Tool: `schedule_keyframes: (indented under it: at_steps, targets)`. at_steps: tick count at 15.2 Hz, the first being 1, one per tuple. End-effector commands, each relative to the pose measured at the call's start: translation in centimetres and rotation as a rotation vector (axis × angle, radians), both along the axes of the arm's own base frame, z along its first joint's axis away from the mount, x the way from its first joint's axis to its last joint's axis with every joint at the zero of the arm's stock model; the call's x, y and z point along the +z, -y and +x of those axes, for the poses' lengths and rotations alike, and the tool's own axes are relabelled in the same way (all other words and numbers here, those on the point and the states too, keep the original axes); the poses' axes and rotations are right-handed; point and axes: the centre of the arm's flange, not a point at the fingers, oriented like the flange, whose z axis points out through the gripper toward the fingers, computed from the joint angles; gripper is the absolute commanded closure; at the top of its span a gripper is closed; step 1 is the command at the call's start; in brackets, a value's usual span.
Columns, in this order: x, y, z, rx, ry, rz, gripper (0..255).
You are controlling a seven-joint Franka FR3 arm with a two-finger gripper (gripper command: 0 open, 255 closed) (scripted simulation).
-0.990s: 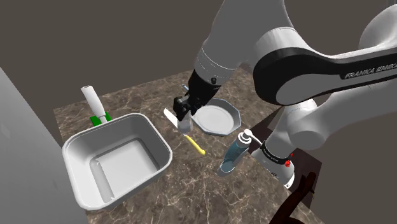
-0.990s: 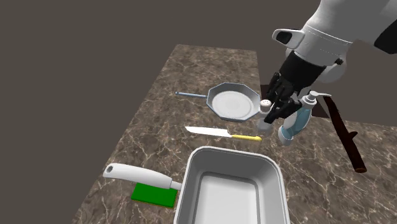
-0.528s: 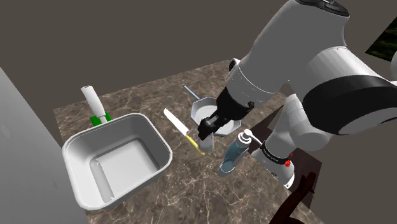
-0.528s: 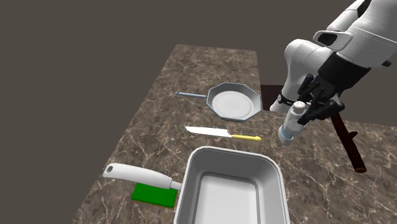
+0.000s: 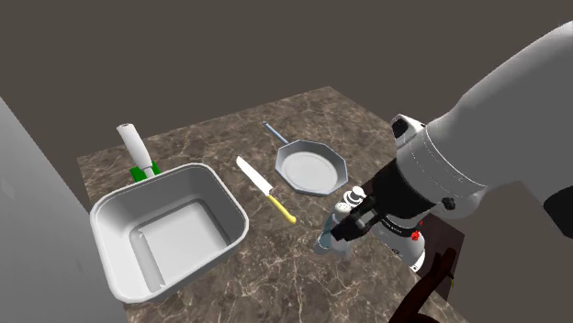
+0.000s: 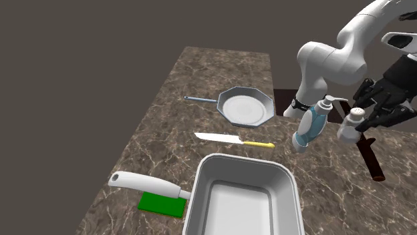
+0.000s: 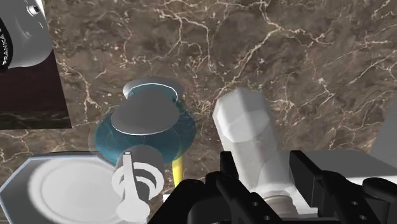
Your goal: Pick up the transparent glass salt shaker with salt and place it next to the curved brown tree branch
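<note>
Salt shaker clasped by jaws: wrist view.

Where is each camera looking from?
Shoulder view: beside the stand, looking down over the marble counter; white arm at its right.
Second exterior view: at the white tub's end, looking along the counter; arm and gripper at its right.
Wrist view: on the hand, looking down past fingers clasping the salt shaker.
All share the blue pump bottle.

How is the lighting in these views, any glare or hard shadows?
Shoulder view: soft, even light on the marble counter, mild shading inside the white tub. Second exterior view: dim brown backdrop, no hard shadow under the pan. Wrist view: the salt shaker looks flat white and sharp, without highlights.
</note>
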Motion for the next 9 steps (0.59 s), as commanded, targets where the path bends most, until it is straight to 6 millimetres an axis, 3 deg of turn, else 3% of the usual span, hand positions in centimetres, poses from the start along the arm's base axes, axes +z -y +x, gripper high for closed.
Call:
schedule_keyframes:
  at_steps: [1, 9]
  targets:
    - [-0.1, 0.1, -2.7, -0.002, -0.001, 0.000, 255]
    - [0.0, 0.0, -13.2, -0.002, -0.001, 0.000, 255]
